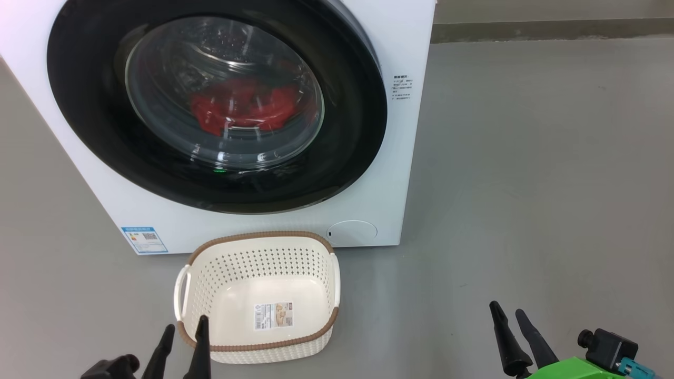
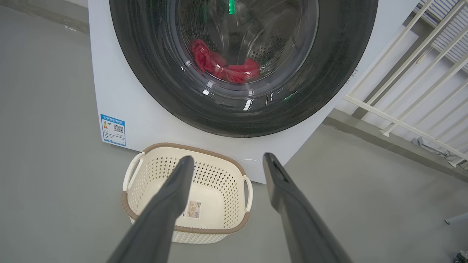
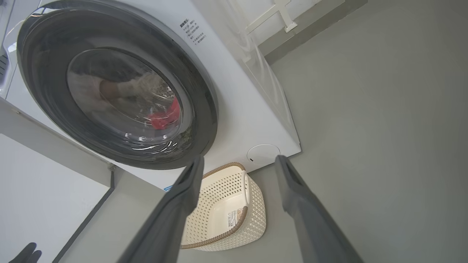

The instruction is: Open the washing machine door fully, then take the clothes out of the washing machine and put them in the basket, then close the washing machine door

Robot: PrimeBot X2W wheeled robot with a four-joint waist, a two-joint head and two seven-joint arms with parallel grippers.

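Observation:
The white washing machine (image 1: 400, 173) stands on the floor with its black-rimmed round door (image 1: 347, 131) shut against the front. Through the glass I see the red clothes (image 1: 239, 108) lying low in the drum, also red clothes (image 2: 223, 65) in the left wrist view. The cream basket (image 1: 258, 252) with a brown rim sits empty on the floor just in front of the machine. My left gripper (image 1: 185, 329) hovers open at the basket's near left corner. My right gripper (image 1: 508, 311) stands open over bare floor, well right of the basket (image 3: 252, 204).
A round flap (image 1: 352, 232) and a blue label (image 1: 144, 239) sit low on the machine's front. Grey floor stretches to the right. A white railing (image 2: 409, 84) and a wall base run beside the machine's right side.

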